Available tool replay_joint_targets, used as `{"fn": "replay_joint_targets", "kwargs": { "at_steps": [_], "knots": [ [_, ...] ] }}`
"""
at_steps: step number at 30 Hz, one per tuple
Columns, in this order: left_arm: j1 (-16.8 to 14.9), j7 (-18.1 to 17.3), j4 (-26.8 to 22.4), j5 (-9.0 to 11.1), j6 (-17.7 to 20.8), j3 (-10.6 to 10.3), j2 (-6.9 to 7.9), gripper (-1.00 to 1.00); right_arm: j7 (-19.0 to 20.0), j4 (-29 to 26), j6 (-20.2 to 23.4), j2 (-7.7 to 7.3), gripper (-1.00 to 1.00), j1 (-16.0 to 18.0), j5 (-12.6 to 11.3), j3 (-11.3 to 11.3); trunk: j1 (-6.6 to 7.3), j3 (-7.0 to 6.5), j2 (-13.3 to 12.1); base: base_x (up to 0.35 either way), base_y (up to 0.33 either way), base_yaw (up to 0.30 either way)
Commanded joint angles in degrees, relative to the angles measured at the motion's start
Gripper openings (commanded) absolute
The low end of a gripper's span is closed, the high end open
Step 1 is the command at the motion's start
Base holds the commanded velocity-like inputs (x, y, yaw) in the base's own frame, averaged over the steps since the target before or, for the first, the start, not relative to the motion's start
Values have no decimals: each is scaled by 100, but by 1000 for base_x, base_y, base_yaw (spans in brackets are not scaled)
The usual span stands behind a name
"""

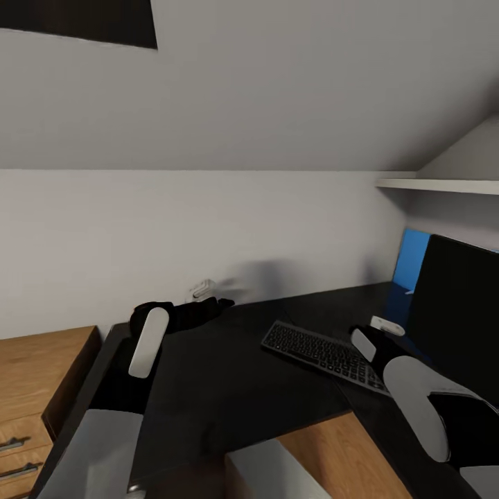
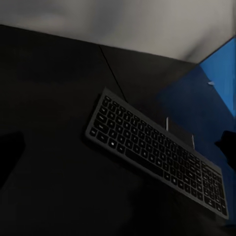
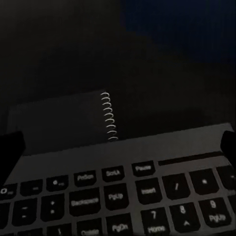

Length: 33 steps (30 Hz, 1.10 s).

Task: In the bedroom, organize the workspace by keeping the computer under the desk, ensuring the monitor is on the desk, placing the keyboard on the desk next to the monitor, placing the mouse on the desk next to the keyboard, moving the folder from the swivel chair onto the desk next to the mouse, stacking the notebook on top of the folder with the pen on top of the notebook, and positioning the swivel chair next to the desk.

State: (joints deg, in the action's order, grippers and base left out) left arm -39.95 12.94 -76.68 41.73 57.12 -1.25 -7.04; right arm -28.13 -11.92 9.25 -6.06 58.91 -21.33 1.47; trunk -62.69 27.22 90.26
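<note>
Right now the right pincer (image 1: pixel 369 341), fingers apart, hovers over the keyboard's (image 1: pixel 324 355) monitor-side end; its long axis runs diagonally across the table (image 1: pixel 208 374).

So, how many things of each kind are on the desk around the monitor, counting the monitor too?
Monitor: 1
Keyboard: 1
Spiral notebook: 1
Small white item, perhaps the mouse: 1
Blue flat thing behind the monitor, perhaps the folder: 1
Total: 5
</note>
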Motion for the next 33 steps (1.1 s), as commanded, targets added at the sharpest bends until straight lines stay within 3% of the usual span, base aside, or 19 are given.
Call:
{"fn": "replay_joint_targets", "kwargs": {
  "at_steps": [1, 12, 33],
  "knots": [
    [-4, 59, -5, 60, 14, 0, -1, 100, -18, -14, 46, 11, 100, 1, -6, 13, 1, 7, 4, -55, 0, -85],
    [-4, 61, -5, 58, 10, 2, 1, 100, -13, -9, 34, 126, 100, 1, -97, 11, 1, 7, 4, -197, 20, -20],
    [-4, 59, -5, 63, 12, 2, 1, 100, -8, -36, 34, 125, 100, -2, -99, 20, 1, 7, 4, -11, 2, 0]
  ]
}}
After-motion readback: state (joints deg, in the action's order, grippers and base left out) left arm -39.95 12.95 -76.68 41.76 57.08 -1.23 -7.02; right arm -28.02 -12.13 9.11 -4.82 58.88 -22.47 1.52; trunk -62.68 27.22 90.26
